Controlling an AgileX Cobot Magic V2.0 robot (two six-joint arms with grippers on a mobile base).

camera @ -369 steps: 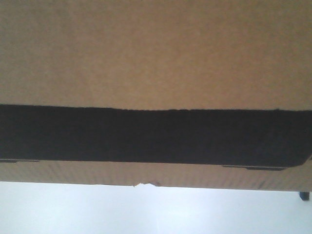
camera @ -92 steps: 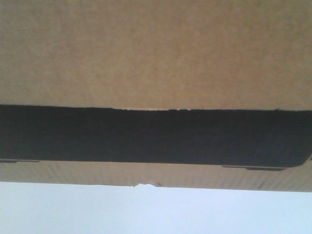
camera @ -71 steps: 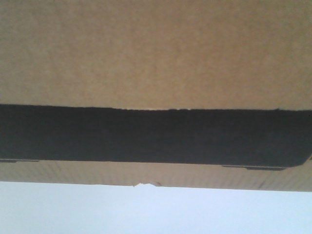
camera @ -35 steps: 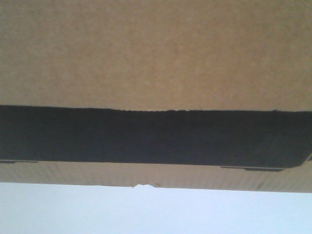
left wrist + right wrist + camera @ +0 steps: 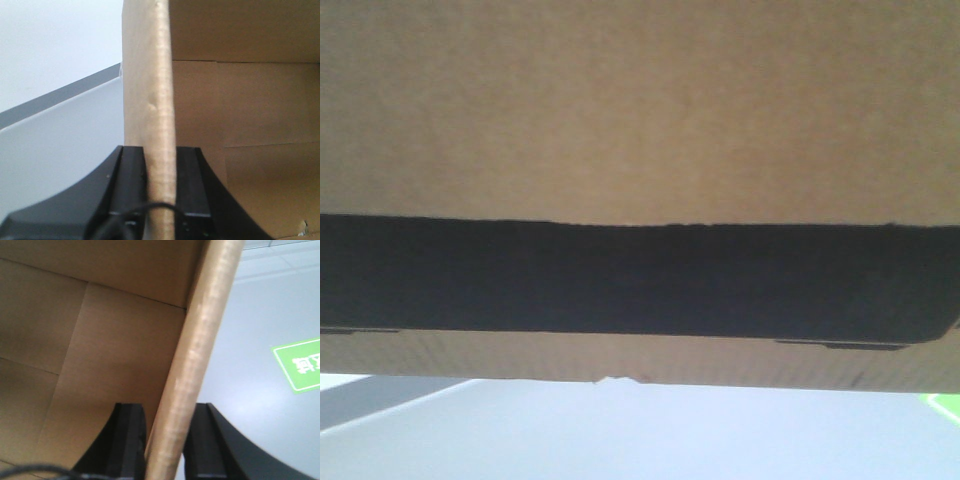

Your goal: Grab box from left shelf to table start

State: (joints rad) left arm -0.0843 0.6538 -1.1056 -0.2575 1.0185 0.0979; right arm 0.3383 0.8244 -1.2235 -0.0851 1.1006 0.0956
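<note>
The brown cardboard box [image 5: 640, 110] fills the front view, its black printed panel [image 5: 640, 280] running across the middle. My left gripper [image 5: 160, 152] is shut on the box's left wall [image 5: 150, 90], one black finger on each side. My right gripper [image 5: 170, 410] is shut on the box's right wall [image 5: 200, 350] in the same way. The open box interior [image 5: 250, 125] shows empty in the wrist views [image 5: 90, 340]. The left shelf is out of view. I cannot tell whether the pale surface [image 5: 640, 430] under the box is the table.
A dark grey band [image 5: 380, 392] runs at the lower left under the box and shows in the left wrist view [image 5: 60, 97]. A green sign with white characters [image 5: 300, 362] lies on the pale surface right of the box; its corner shows in the front view [image 5: 945, 405].
The box keeps its place in the front view. The background under it has shifted: a grey band at the lower left and a green patch at the lower right have come into view.
</note>
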